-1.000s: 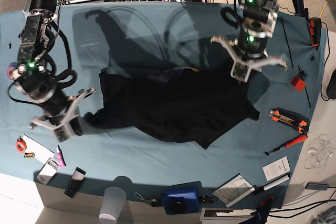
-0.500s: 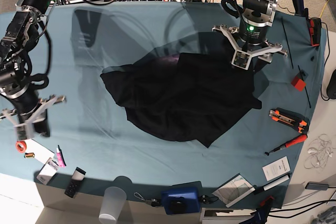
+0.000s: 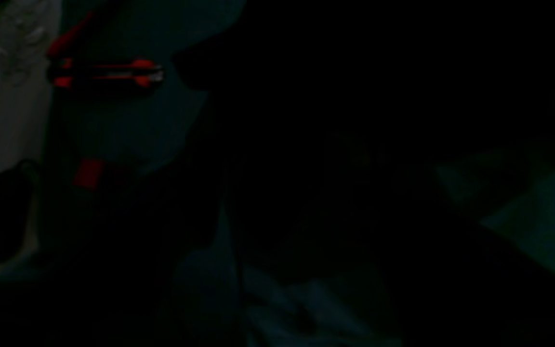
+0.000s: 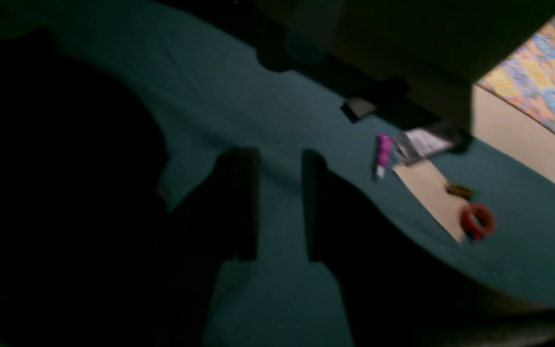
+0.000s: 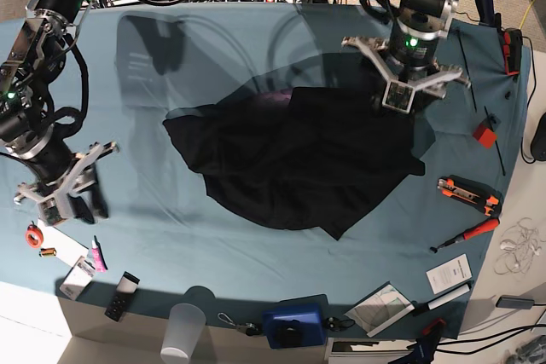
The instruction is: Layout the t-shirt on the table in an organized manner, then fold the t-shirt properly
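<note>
The black t-shirt [image 5: 290,159] lies slack and crumpled in the middle of the teal table [image 5: 256,49], with a bit of purple print [image 5: 277,95] showing at its back edge. My left gripper [image 5: 398,106] hovers over the shirt's back right edge with its fingers apart and no cloth in them. The left wrist view is almost black. My right gripper [image 5: 90,208] is far left of the shirt, apart from it. In the right wrist view the right gripper [image 4: 277,207] stands open, with only bare table between its fingers [image 4: 239,202].
A red-black cutter [image 5: 469,193], a red screwdriver [image 5: 465,234] and a red block [image 5: 485,134] lie at the right edge. Along the front stand a plastic cup [image 5: 183,330] and a blue box [image 5: 294,323]. An orange tape roll [image 5: 32,236] and a pink pen [image 5: 96,257] lie front left.
A second ago both grippers held the shirt stretched between them. Both have let go and the shirt has slumped into a heap. The right arm drew away left and its fingers parted.
</note>
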Motion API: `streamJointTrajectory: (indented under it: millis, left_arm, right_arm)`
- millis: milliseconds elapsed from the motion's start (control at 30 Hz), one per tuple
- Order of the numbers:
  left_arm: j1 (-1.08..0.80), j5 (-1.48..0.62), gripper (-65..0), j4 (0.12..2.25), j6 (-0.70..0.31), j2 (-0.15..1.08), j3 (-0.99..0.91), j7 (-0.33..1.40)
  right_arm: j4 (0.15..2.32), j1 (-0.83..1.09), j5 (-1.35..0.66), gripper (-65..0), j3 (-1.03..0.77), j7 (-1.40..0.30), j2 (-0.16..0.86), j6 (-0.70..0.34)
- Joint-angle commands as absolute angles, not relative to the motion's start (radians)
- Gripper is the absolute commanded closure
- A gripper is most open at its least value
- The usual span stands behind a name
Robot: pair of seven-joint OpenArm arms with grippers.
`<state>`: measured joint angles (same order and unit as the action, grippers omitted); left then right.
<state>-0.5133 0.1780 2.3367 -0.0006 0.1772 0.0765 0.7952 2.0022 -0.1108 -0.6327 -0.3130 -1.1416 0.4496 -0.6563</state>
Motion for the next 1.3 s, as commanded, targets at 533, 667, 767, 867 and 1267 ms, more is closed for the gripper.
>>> streamJointTrajectory:
  millis: [533,667,767,867,1267]
  left_arm:
    - [-0.521,0.461,-34.1,2.356,0.064,0.175,0.075,0.875]
    - [-0.521,0.461,-34.1,2.356,0.064,0.175,0.075,0.875]
    - [-0.521,0.461,-34.1,2.356,0.064,0.175,0.075,0.873]
    - [-0.521,0.459,-34.1,2.356,0.064,0.175,0.075,0.864]
    - [-0.521,0.441,-34.1,2.356,0.090,0.175,0.075,0.856]
  right_arm:
    - [2.014,-0.243,-0.191,-15.9,0.545,-1.028,0.466,-0.688]
    - [1.971,-0.276,-0.121,-15.9,0.665,-1.013,0.465,-0.651]
    - [1.907,-0.304,-0.055,-15.9,0.723,-0.981,0.462,-0.632]
    - [1.863,-0.322,0.015,-15.9,0.742,-0.875,0.462,-0.605]
    - [1.837,-0.324,-0.076,-15.9,0.742,-1.006,0.463,-0.613]
